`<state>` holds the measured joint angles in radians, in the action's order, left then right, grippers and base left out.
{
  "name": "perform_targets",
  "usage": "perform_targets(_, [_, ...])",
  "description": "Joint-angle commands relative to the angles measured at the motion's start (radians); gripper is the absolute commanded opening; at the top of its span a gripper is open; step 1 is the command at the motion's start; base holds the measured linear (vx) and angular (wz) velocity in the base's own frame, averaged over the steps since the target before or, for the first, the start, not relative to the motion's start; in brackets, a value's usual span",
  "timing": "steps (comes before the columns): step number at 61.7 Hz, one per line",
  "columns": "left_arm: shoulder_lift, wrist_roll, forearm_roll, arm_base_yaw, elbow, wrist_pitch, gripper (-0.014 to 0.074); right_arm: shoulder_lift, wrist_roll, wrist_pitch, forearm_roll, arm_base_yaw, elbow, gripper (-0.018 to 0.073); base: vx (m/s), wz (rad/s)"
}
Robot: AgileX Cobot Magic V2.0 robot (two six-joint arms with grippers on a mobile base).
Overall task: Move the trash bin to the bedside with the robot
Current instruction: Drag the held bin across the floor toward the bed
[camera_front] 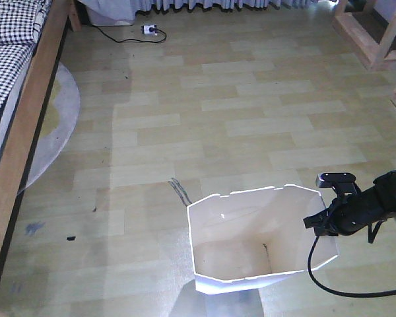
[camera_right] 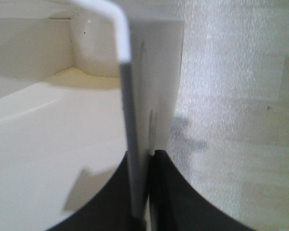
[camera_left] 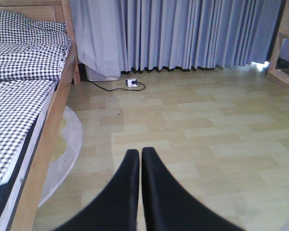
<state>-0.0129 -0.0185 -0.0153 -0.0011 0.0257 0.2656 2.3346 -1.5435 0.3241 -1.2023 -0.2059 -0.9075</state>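
The right tool [camera_right: 145,159] pinches the thin right wall of the trash bin [camera_front: 241,231], one finger inside, one outside. The left tool [camera_left: 140,156] is pressed together, holding nothing. The trash bin stands on the floor [camera_front: 251,99]. The bed [camera_front: 26,125] is well apart, off to its left.

The trash bin [camera_front: 251,238] stands in front, well apart from the bed [camera_front: 10,46] at far left — the right tool [camera_front: 322,222] at its right rim; a power strip [camera_front: 149,29] lies far behind.
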Motion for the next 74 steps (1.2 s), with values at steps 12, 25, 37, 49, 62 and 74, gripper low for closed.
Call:
perform_targets(12, [-0.014, -0.004, -0.003, -0.002, 0.019, -0.069, -0.0006, -0.075, 0.001, 0.146, -0.04, -0.003, -0.013, -0.0005, 0.35, 0.06])
perform_targets(25, [-0.014, -0.004, -0.003, -0.002, 0.019, -0.069, -0.0006, -0.075, 0.001, 0.146, -0.04, -0.003, -0.013, -0.0005, 0.34, 0.03])
perform_targets(37, [-0.014, -0.004, -0.003, -0.002, 0.019, -0.069, -0.0006, -0.075, 0.001, 0.146, -0.04, -0.003, -0.013, -0.0005, 0.34, 0.06])
perform_targets(49, [-0.014, -0.004, -0.003, -0.002, 0.019, -0.069, -0.0006, -0.075, 0.001, 0.146, -0.04, -0.003, -0.013, -0.0005, 0.34, 0.03])
perform_targets(62, [-0.014, -0.004, -0.003, -0.002, 0.019, -0.069, -0.0006, -0.075, 0.001, 0.147, -0.04, -0.003, -0.013, -0.0005, 0.35, 0.0])
perform_targets(74, [-0.014, -0.004, -0.003, -0.002, 0.019, -0.069, -0.0006, -0.075, 0.001, 0.147, -0.04, -0.003, -0.013, -0.0005, 0.36, 0.06])
